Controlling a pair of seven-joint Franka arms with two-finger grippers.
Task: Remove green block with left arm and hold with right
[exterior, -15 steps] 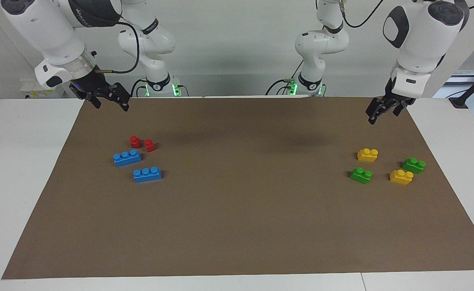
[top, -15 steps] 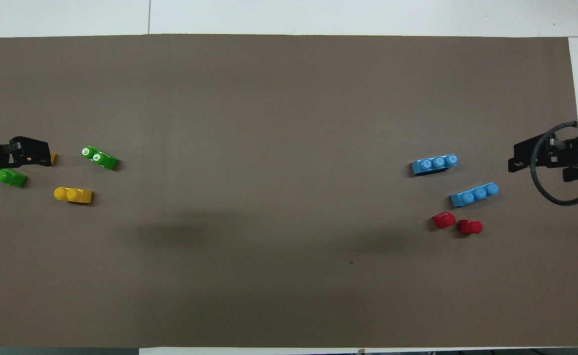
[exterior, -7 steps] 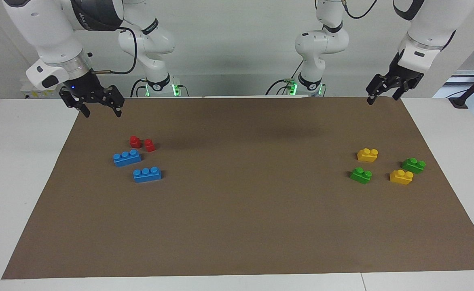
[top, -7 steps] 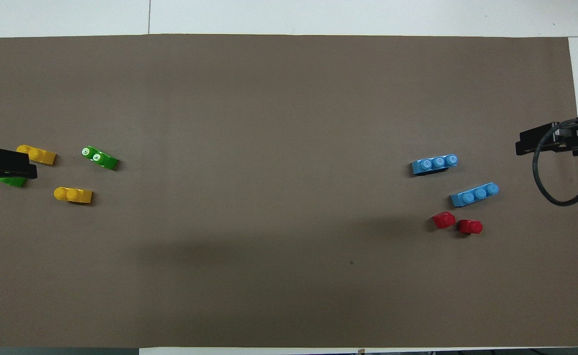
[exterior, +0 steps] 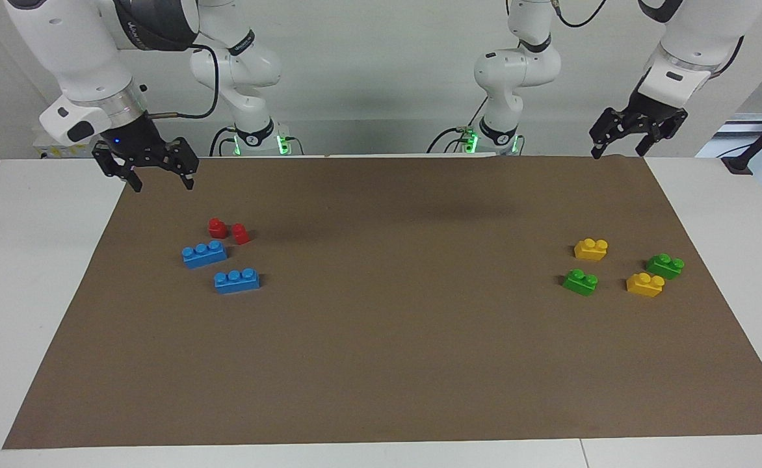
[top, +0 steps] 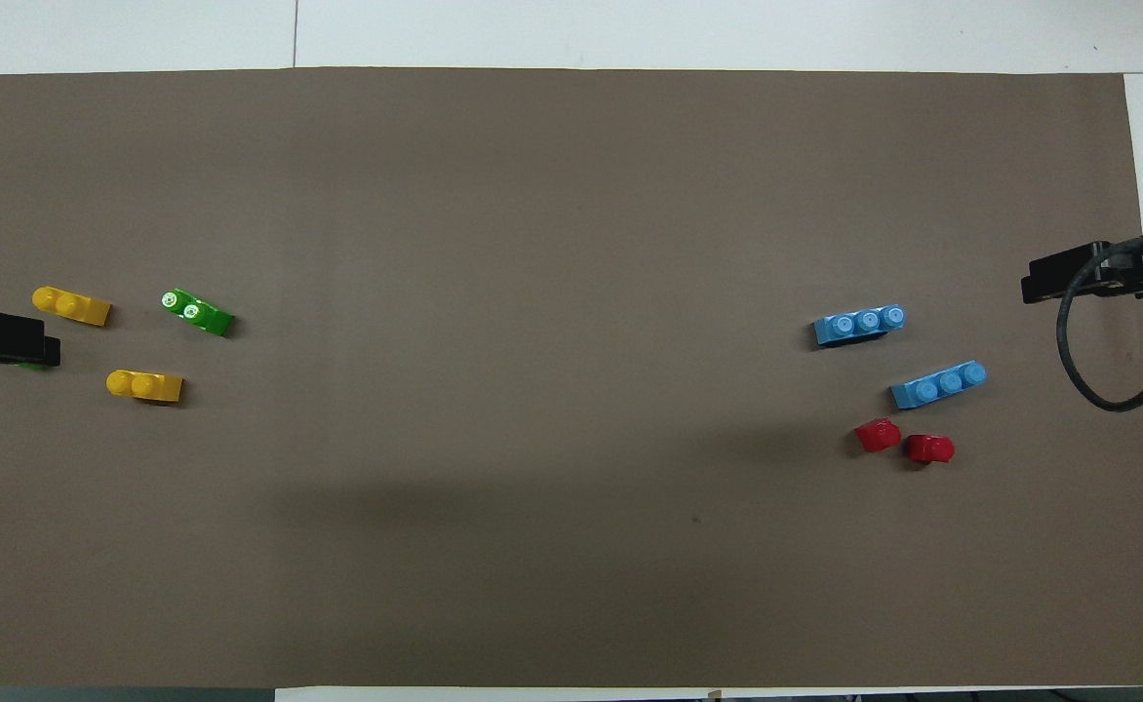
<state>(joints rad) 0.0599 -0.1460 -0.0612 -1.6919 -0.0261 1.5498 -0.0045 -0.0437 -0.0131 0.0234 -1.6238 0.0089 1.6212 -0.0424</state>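
Two green blocks lie on the brown mat at the left arm's end: one (exterior: 580, 281) (top: 197, 312) toward the mat's middle, one (exterior: 665, 265) nearer the mat's end. In the overhead view the second is almost hidden under my left gripper (top: 6, 336). My left gripper (exterior: 618, 151) is open and empty, raised over the mat's edge at the left arm's end, well above the blocks. My right gripper (exterior: 162, 185) (top: 1069, 275) is open and empty, raised over the mat's edge at the right arm's end.
Two yellow blocks (exterior: 591, 249) (exterior: 645, 285) lie among the green ones. Two blue three-stud bricks (exterior: 204, 253) (exterior: 236, 280) and two small red pieces (exterior: 218, 227) (exterior: 240, 233) lie at the right arm's end. The brown mat (exterior: 381, 364) covers most of the white table.
My left gripper has risen and drawn back toward the robots, uncovering a yellow block in the overhead view. My right gripper has shifted toward the mat's end and turned. No block has moved.
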